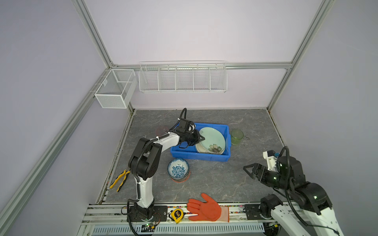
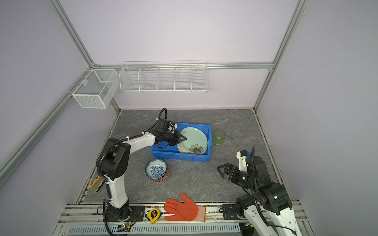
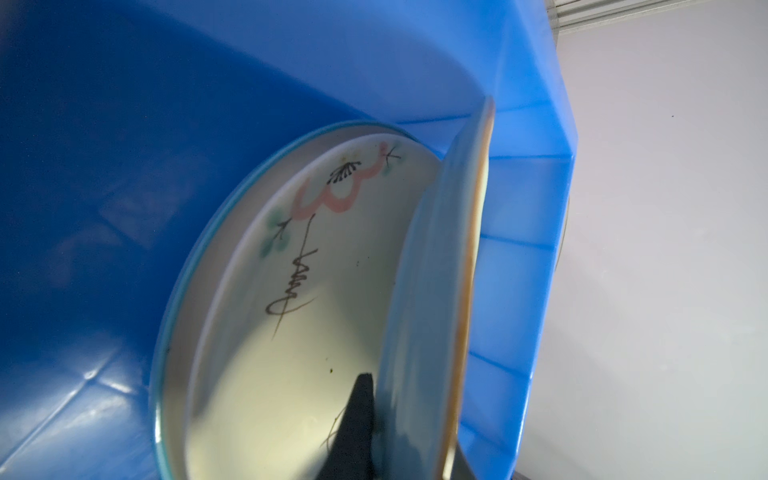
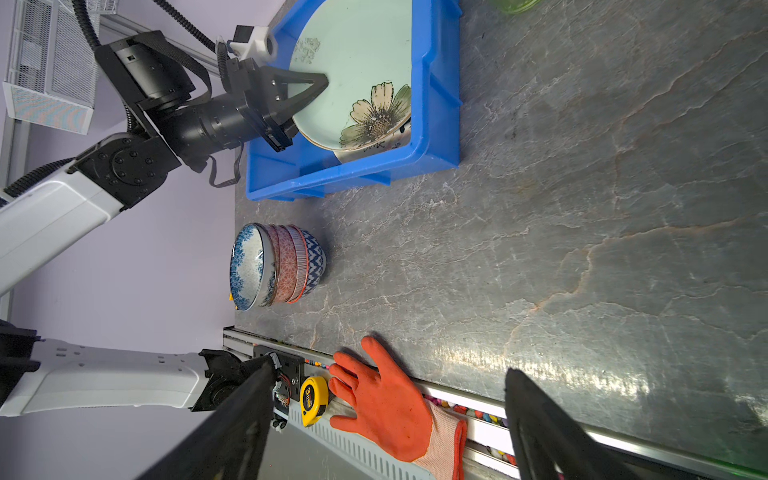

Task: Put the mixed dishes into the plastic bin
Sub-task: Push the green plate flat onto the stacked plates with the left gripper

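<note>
The blue plastic bin (image 1: 200, 158) (image 2: 180, 157) stands mid-table. Inside it a mint green plate (image 1: 212, 139) (image 2: 194, 139) with a flower print leans tilted over a cream floral plate (image 1: 199, 150) (image 3: 324, 291). My left gripper (image 1: 202, 138) (image 2: 183, 138) (image 3: 411, 415) is shut on the mint plate's (image 3: 432, 291) left rim, one finger (image 3: 353, 428) under it. A stack of patterned bowls (image 1: 178, 169) (image 4: 278, 266), blue one on top, sits in front of the bin. A green cup (image 1: 237, 137) (image 2: 219, 137) stands right of the bin. My right gripper (image 1: 248, 170) (image 2: 222, 171) (image 4: 388, 372) hovers open and empty at the right.
An orange glove (image 1: 206, 208) (image 4: 386, 407) and a yellow tape measure (image 1: 177, 214) lie on the front rail. Yellow pliers (image 1: 120, 179) lie at the left edge. White wire baskets (image 1: 182, 78) (image 1: 115, 87) hang on the walls. A faint pinkish cup (image 1: 161, 130) shows behind the left arm.
</note>
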You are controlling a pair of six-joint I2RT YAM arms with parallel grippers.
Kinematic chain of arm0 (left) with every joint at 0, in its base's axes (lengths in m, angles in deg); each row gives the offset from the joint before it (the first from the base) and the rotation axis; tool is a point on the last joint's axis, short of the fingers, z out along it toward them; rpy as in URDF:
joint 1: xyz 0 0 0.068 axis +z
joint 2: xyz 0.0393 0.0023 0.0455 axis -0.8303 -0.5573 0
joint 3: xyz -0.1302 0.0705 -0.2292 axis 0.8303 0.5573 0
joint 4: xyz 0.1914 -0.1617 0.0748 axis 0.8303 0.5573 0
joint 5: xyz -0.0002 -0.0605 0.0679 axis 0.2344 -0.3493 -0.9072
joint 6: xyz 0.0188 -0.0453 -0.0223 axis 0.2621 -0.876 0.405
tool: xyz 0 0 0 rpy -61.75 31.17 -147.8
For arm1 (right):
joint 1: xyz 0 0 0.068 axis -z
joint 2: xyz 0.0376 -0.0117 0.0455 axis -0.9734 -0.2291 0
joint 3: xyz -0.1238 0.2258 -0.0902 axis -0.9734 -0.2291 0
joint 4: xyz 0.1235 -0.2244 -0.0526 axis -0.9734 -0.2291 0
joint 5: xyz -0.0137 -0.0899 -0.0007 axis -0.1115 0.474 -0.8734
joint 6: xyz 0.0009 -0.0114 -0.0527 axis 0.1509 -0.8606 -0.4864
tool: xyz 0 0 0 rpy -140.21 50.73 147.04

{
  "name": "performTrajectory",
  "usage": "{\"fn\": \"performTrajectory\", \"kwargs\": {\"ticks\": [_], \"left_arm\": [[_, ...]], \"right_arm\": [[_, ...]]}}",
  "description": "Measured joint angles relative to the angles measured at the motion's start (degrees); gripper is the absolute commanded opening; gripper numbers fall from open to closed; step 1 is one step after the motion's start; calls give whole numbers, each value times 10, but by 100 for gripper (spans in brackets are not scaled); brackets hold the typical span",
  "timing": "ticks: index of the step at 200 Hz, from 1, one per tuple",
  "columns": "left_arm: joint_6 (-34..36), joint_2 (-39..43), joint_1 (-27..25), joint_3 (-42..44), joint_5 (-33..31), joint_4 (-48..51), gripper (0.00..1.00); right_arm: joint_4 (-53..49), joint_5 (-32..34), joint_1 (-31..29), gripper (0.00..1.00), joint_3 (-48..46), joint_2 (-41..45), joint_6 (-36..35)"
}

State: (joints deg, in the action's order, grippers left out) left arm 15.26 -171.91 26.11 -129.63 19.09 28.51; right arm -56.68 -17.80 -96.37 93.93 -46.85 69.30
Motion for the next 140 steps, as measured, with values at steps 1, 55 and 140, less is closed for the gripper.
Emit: {"fn": "performTrajectory", "kwargs": {"ticks": [1,55,140], "left_arm": [[0,0,0,0,0,0,0],[2,-2,0,0,0,-3,5],[16,-2,0,0,2,-5,21]], "right_arm": [[0,0,0,88,0,0,0],[-2,1,0,88,-2,0,0],[-2,1,0,88,-10,0,0]]}}
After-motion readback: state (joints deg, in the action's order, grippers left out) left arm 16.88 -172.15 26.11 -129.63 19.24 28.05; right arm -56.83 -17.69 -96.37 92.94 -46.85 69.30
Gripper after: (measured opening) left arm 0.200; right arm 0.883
